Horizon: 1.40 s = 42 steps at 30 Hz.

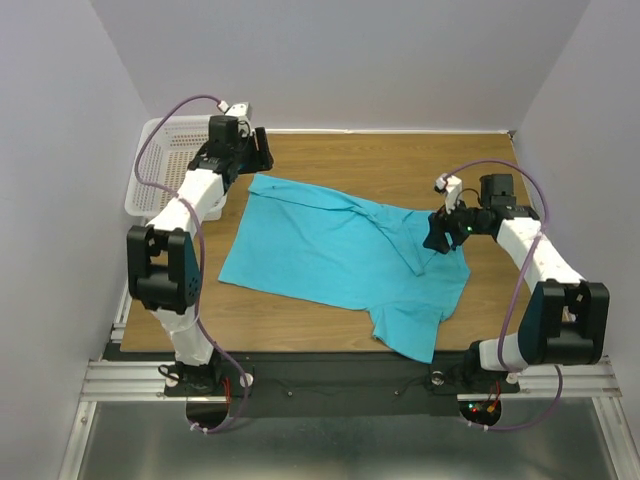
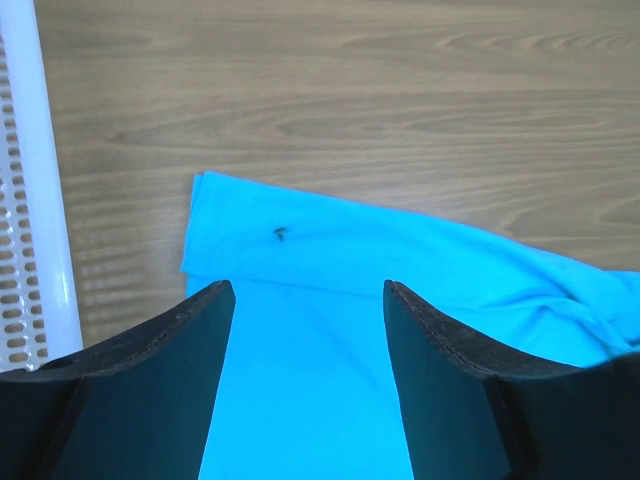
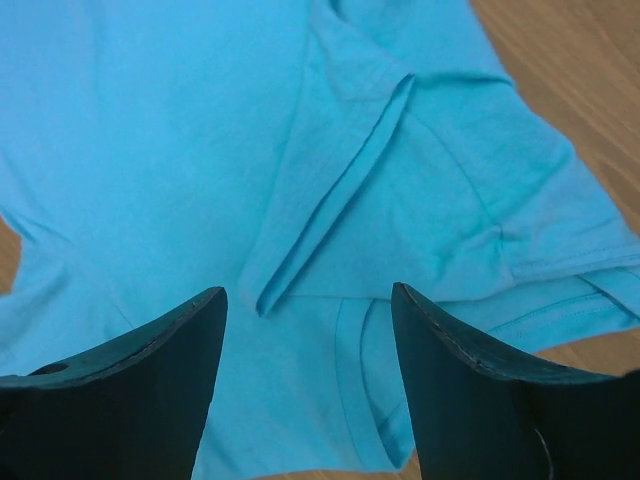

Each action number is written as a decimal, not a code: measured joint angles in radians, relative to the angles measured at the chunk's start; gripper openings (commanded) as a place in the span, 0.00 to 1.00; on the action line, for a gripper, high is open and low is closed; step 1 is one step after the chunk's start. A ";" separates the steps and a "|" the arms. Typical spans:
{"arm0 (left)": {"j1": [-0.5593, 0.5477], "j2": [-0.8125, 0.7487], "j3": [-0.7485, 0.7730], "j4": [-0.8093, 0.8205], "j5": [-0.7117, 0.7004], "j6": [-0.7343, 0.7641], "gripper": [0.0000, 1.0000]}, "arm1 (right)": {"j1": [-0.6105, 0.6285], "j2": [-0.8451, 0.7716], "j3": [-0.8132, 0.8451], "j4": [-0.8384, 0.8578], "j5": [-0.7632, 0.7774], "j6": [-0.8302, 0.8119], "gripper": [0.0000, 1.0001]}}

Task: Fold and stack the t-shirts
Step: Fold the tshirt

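The left gripper (image 2: 308,290), just right of the white plastic mesh basket (image 1: 150,175), has its fingers spread wide with nothing between them, poised over the corner of the plain turquoise-blue cloth t-shirt (image 1: 330,255) nearest that basket. The right gripper (image 3: 308,295), well apart from the basket, is likewise spread and holds nothing, over a folded seam at the shirt's far side. The shirt lies partly flattened and rumpled on the wooden table (image 1: 400,160), beside the basket, not in it. The left arm hides part of the basket's inside.
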 measured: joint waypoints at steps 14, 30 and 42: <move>0.000 -0.610 -0.533 0.227 0.056 -0.027 0.75 | 0.076 0.369 0.204 0.066 0.096 0.362 0.68; 0.000 -0.916 -0.761 0.293 0.083 -0.128 0.75 | 0.157 0.575 0.380 0.095 0.147 0.427 0.52; 0.000 -0.932 -0.780 0.291 0.092 -0.146 0.75 | 0.197 0.568 0.373 0.094 0.152 0.424 0.10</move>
